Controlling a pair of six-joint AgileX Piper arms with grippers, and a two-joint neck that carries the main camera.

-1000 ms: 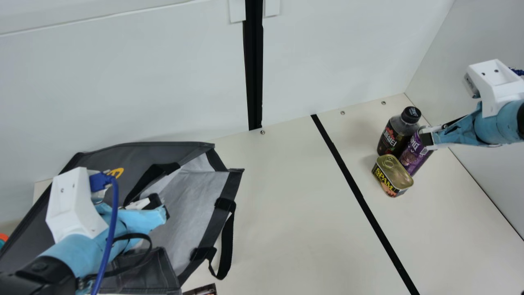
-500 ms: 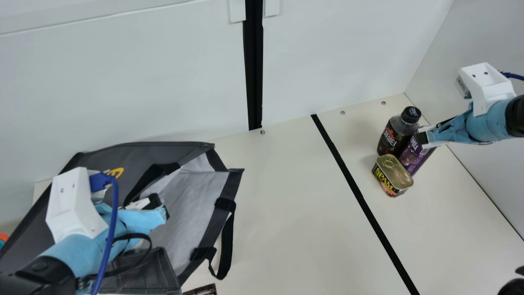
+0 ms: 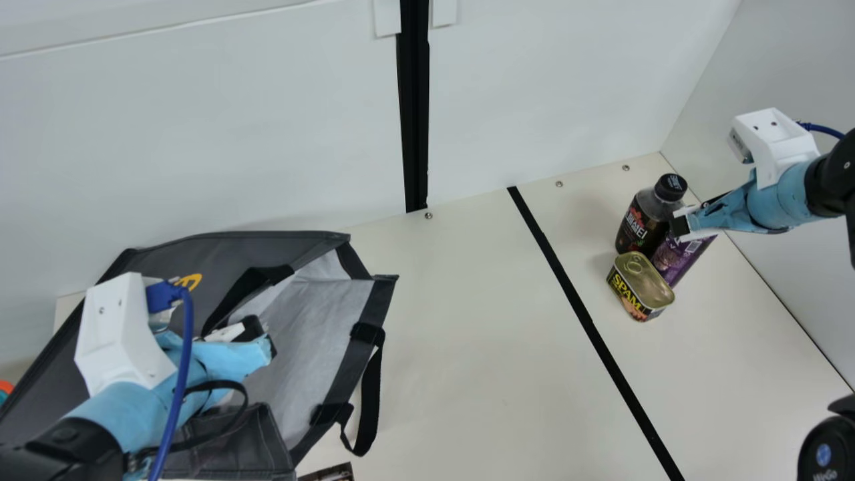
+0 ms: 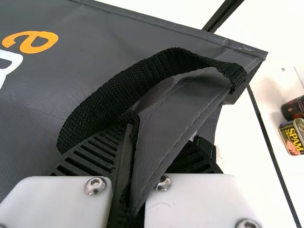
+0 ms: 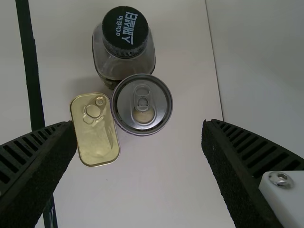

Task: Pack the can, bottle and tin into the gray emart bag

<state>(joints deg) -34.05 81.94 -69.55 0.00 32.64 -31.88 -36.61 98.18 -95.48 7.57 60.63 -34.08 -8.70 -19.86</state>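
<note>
Table (image 3: 467, 361): cream, runs out of the main view at the bottom.

Gray emart bag (image 3: 220, 257): on the table at left, mouth open toward the middle, lining visible. Left arm covers part of it, lower left runs off the main view. Can't see down to the bottom.

Left gripper (image 3: 262, 336): at the bag's mouth. Jaws nearly together, bag's side panel pinched between. In the left wrist view a black strap (image 4: 142, 71) loops over one finger and the panel covers most of the other, so exact gap can't be read.

Right gripper (image 3: 680, 226): jaws wide, nothing gripped. Right wrist view has the can ahead, lined up between the two fingers. In the main view it overlaps the can's top; contact there, can't tell.

Bottle (image 3: 638, 227): upright at the right side of the table, dark cap on. Lower part partly behind the can and tin; cut off at the left wrist view's edge.

Can (image 3: 681, 259): purple, upright, just beside the bottle.

Tin (image 3: 644, 284): ring-pull lid up, right by the can.

Printed thing (image 3: 330, 473) near the bag: mostly cut off, can't identify.
</note>
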